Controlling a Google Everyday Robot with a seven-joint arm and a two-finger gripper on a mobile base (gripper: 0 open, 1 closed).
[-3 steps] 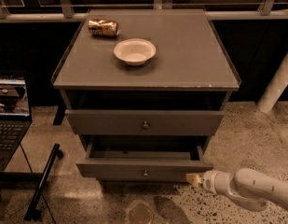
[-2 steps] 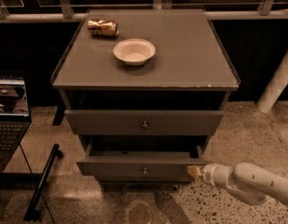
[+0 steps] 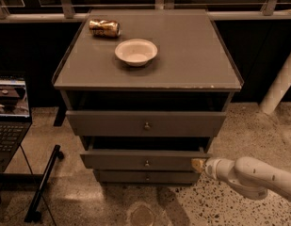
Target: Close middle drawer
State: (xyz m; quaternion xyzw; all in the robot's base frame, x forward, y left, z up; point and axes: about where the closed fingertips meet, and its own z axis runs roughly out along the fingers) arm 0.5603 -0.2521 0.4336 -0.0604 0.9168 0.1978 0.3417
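The middle drawer (image 3: 135, 160) is a wide shallow grey drawer with a small round metal knob (image 3: 146, 163). It stands slightly pulled out, with a thin strip of its inside showing behind the front panel. My gripper (image 3: 198, 165) comes in from the lower right on a white arm (image 3: 251, 175). Its tip touches the right end of the middle drawer's front panel. The taller-fronted top drawer (image 3: 145, 123) sits above it, and the lowest drawer front (image 3: 146, 176) sits below.
The grey cabinet top (image 3: 192, 55) carries a white bowl (image 3: 136, 52) and a can lying on its side (image 3: 104, 28). An open laptop (image 3: 8, 112) stands at the left, with a black bar (image 3: 44, 182) on the speckled floor. A white pole (image 3: 279, 86) leans at the right.
The middle drawer has slid back in and now shows much less of its inside. My gripper moved forward with its front panel, staying at its right end.
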